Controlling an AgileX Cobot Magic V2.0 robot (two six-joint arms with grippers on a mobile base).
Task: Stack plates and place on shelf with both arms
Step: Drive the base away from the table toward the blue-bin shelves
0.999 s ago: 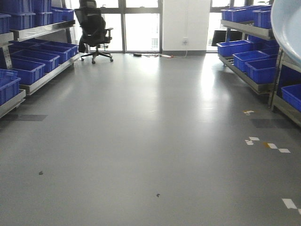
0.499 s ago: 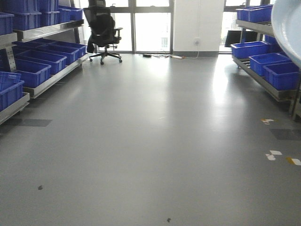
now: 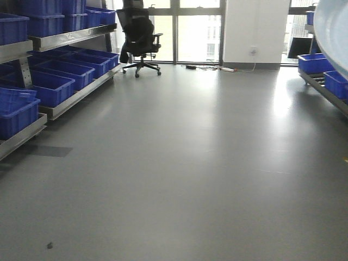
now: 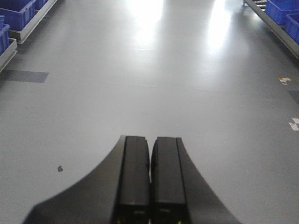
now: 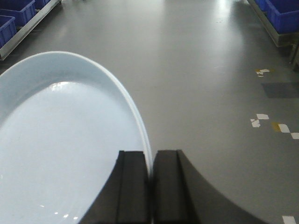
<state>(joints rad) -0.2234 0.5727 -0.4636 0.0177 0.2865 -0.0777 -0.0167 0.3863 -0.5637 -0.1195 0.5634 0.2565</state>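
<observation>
We see a plate (image 5: 60, 149) in the right wrist view: large, round and shallow, pale blue-white and smooth, with a low upturned rim and a soft gloss. It fills the frame from 7 to 10 o'clock and is cut off at the left and bottom edges. The right hand (image 5: 151, 156) pinches its rim between two flat black fingers (image 5: 133, 186) at 6 o'clock. We cannot tell whether a second plate sits beneath it. In the front view only a curved sliver of the plate (image 3: 333, 32) shows at 2 o'clock, cropped by the frame and held above the floor.

The left hand (image 4: 150, 142) has its two black fingers pressed together with nothing between them, only a thin seam showing.

The shelf (image 3: 65, 37) runs from 9 to 11 o'clock in the front view, with brushed steel rails carrying blue plastic crates (image 3: 51, 87). Its near end is cut off. More racking (image 3: 326, 89) at 3 o'clock is mostly out of frame. A black office chair (image 3: 140, 35) stands at 11 o'clock by bright windows (image 3: 198, 32). Between the racks the grey floor (image 3: 190, 163) is smooth, glossy and wide open. White tape marks (image 5: 268, 122) dot it at 3 o'clock in the right wrist view.
</observation>
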